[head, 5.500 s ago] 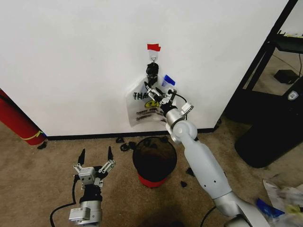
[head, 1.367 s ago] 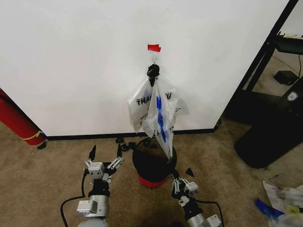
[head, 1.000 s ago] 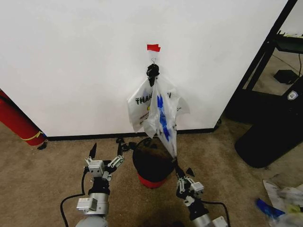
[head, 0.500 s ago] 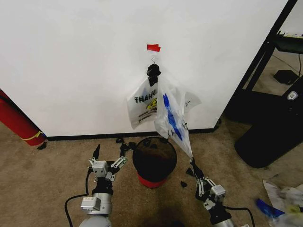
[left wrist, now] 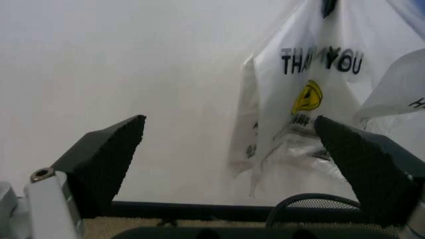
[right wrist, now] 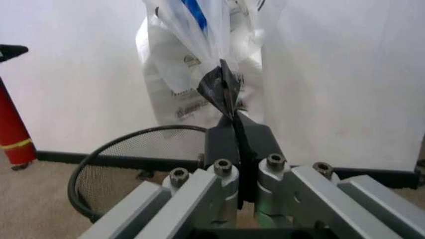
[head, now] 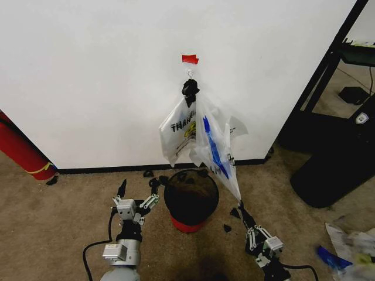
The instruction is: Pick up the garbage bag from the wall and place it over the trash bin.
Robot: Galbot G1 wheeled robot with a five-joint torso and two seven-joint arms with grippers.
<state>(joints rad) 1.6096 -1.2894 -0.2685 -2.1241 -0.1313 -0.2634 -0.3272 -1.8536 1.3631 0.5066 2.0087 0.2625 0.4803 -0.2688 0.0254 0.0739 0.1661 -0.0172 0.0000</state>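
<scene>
Down on the carpet below the white wall [head: 88, 76], my small round black mesh trash bin with a red base [head: 188, 202] sits open-topped; can't tell what's inside. Right gripper [head: 240, 208] has its jaws pinched together on the thin clear blue-striped garbage bag [head: 214, 149], stretched from the hook. Left gripper [head: 138, 188] hovers spread apart beside the bin.

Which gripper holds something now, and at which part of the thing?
The right gripper pinches the garbage bag at its lowest stretched corner. The left gripper is open and holds nothing.
</scene>
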